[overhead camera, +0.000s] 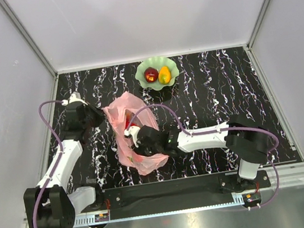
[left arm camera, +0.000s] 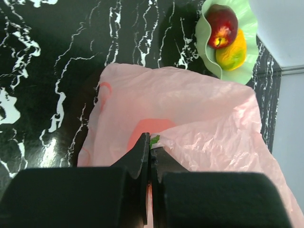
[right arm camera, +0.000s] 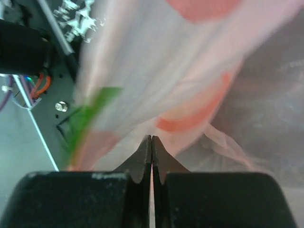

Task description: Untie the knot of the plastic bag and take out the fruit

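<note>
Fruit (overhead camera: pixel 151 75) in green dish (overhead camera: pixel 156 62): top, left-wrist views only; left pincer (left arm camera: pixel 150 142) pinches plastic bag, right pincer (right arm camera: pixel 151 140) shut on nothing.

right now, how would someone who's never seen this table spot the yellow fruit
On the black, white-veined table, look to the far edge, where a pale green scalloped dish sits beyond the pink plastic bag. Two fruits lie in it; yours is the yellow oblong fruit, right of the dark red round fruit in the top view.
</note>
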`<move>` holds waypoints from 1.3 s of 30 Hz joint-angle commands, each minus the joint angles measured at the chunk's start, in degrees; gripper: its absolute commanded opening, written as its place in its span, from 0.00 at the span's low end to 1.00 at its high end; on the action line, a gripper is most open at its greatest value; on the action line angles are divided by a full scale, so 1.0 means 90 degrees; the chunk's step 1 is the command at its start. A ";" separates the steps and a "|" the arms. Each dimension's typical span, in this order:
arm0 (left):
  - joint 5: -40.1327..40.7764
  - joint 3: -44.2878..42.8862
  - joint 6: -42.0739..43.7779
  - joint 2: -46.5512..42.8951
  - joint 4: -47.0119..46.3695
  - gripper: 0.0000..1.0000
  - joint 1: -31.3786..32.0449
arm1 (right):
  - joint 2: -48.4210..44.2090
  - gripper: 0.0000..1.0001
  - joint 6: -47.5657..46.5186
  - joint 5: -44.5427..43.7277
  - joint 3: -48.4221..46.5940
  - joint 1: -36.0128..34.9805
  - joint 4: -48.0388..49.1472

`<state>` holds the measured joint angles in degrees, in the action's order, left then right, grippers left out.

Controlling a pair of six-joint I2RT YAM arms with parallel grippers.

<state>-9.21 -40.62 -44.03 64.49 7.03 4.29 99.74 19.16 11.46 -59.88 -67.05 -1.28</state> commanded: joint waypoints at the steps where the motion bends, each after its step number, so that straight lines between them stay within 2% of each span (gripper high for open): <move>1: 0.0301 0.0070 0.0107 -0.0232 -0.0068 0.00 -0.0038 | -0.0116 0.00 0.0059 0.0140 0.0217 0.0037 0.0279; 4: 0.0145 0.0293 0.0166 -0.0319 0.0059 0.00 -0.0009 | -0.0106 0.00 -0.0107 0.1173 0.0354 -0.0011 0.0474; 7: 0.0174 0.0450 0.0341 -0.0534 0.0205 0.00 0.0147 | -0.0057 0.00 -0.0283 0.1295 0.0345 -0.0206 0.0299; 9: 0.0271 0.0539 0.0429 -0.0700 0.0293 0.00 0.0419 | -0.0174 0.00 -0.0157 0.0654 0.0354 -0.0207 0.0221; 10: 0.0310 0.0539 0.0458 -0.0720 0.0351 0.00 0.0547 | -0.0232 0.00 -0.0127 -0.0259 0.0306 -0.0207 0.0172; 11: 0.0340 0.0520 0.0536 -0.0759 0.0487 0.00 0.0664 | -0.0301 0.00 -0.0088 -0.0713 0.0238 -0.0207 -0.0090; 13: 0.0544 0.0519 0.0634 -0.0885 0.0634 0.00 0.1016 | -0.0496 0.14 -0.0059 -0.1959 0.0032 -0.0197 -0.0307; 14: 0.0613 0.0558 0.0654 -0.0944 0.0761 0.00 0.1085 | -0.0545 0.30 -0.0068 -0.2238 -0.0074 -0.0187 -0.0326; 15: 0.0710 0.0568 0.0673 -0.0993 0.0801 0.00 0.1143 | -0.0594 0.34 -0.0145 -0.2463 -0.0153 -0.0168 -0.0307; 16: 0.0769 0.0587 0.0664 -0.1119 0.0850 0.00 0.1144 | -0.0575 0.44 -0.0175 -0.2900 -0.0221 -0.0148 -0.0297; 17: 0.0973 0.0549 0.0654 -0.1169 0.0966 0.00 0.1144 | -0.0556 0.62 -0.0204 -0.3079 -0.0357 -0.0080 -0.0268; 21: 0.1394 0.0345 0.0537 -0.1238 0.1250 0.00 0.1144 | -0.0341 0.77 -0.0351 -0.3081 -0.0554 0.0310 0.0082; 24: 0.1668 0.0266 0.0420 -0.1072 0.1397 0.00 0.1144 | -0.0146 0.81 -0.0555 -0.2935 -0.0583 0.0622 0.0754; 29: 0.1737 0.0236 0.0322 -0.0789 0.1378 0.00 0.1154 | 0.0518 0.83 -0.0937 -0.2281 -0.1099 0.1043 0.1148; 33: 0.1659 0.0265 0.0273 -0.0681 0.1338 0.00 0.1173 | 0.1103 0.83 -0.1249 -0.2172 -0.1452 0.1209 0.1518; 39: 0.1512 0.0772 0.0137 -0.0896 0.1319 0.00 0.1397 | 0.1681 0.83 -0.1006 -0.2017 -0.2028 0.1405 0.1217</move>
<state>4.45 -35.73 -41.69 58.04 20.18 15.88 113.60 10.07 -7.94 -74.15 -55.11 8.16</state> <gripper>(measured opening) 0.008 0.833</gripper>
